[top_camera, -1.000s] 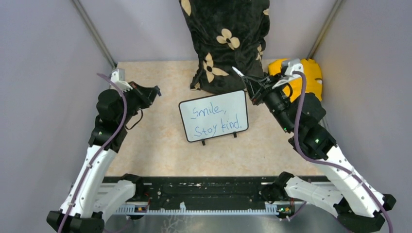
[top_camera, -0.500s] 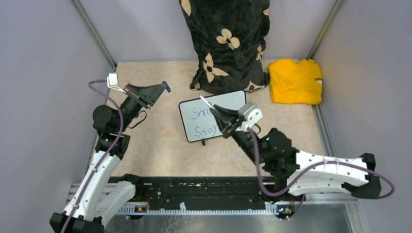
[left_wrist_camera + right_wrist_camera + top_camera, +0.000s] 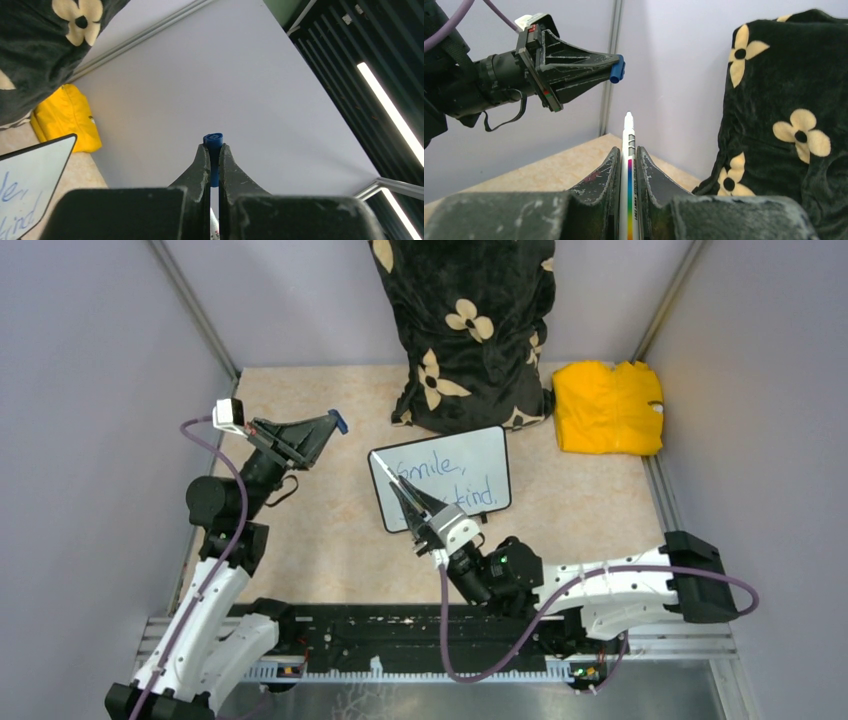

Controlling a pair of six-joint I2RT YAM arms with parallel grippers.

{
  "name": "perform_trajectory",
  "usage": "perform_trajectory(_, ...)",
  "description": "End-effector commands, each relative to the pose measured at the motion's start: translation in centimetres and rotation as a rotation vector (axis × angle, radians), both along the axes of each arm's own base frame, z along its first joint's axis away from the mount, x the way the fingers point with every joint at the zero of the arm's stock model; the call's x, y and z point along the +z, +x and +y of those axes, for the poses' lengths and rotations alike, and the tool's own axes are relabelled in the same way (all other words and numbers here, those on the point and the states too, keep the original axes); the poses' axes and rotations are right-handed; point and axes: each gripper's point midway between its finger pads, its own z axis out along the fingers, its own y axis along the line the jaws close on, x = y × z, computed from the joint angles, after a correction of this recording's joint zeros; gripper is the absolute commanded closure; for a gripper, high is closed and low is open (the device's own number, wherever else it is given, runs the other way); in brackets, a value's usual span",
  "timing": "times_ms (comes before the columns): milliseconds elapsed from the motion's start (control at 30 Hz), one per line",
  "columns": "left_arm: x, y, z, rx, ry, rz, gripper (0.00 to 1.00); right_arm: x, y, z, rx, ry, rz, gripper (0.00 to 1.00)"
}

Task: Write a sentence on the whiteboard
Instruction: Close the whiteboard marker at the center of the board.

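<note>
One whiteboard (image 3: 488,455), two written lines (image 3: 430,468), one marker (image 3: 629,170), one blue cap (image 3: 213,141)

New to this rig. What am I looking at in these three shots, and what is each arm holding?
Two robot arms, the left arm and the right arm, are bolted at the near edge of a table. The wide picture looks down from above and behind them. The other two come from a camera on each wrist, looking out along that arm's jaws.

On the table are a small whiteboard with blue handwriting, partly hidden by the right arm, a black flowered cushion at the back, and a yellow cloth.

The right arm's jaws are shut on an uncapped white marker. The left arm's jaws are shut on a small blue cap, likely the marker's.
</note>
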Motion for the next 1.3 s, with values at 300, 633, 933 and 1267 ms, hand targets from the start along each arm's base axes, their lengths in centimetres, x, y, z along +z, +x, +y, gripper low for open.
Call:
perform_trajectory(300,2.2,-2.1,0.3,-0.059,-0.083,0.035,1.0,6.2,-1.7,0.0,0.014,0.209,-0.106,1.0)
perform_trajectory(633,3.4,-2.7,0.0,-0.079,-0.086,0.018,1.0,6.0,-2.1,1.1,0.046,0.199,-0.086,1.0)
perform_trajectory(933,4.1,-3.2,-0.1,-0.087,-0.078,-0.007,1.0,6.0,-2.4,1.9,0.072,0.193,-0.076,1.0)
perform_trajectory(1267,4.3,-3.7,-0.6,-0.11,-0.055,-0.017,1.0,6.1,-2.4,2.2,0.074,0.197,-0.072,1.0)
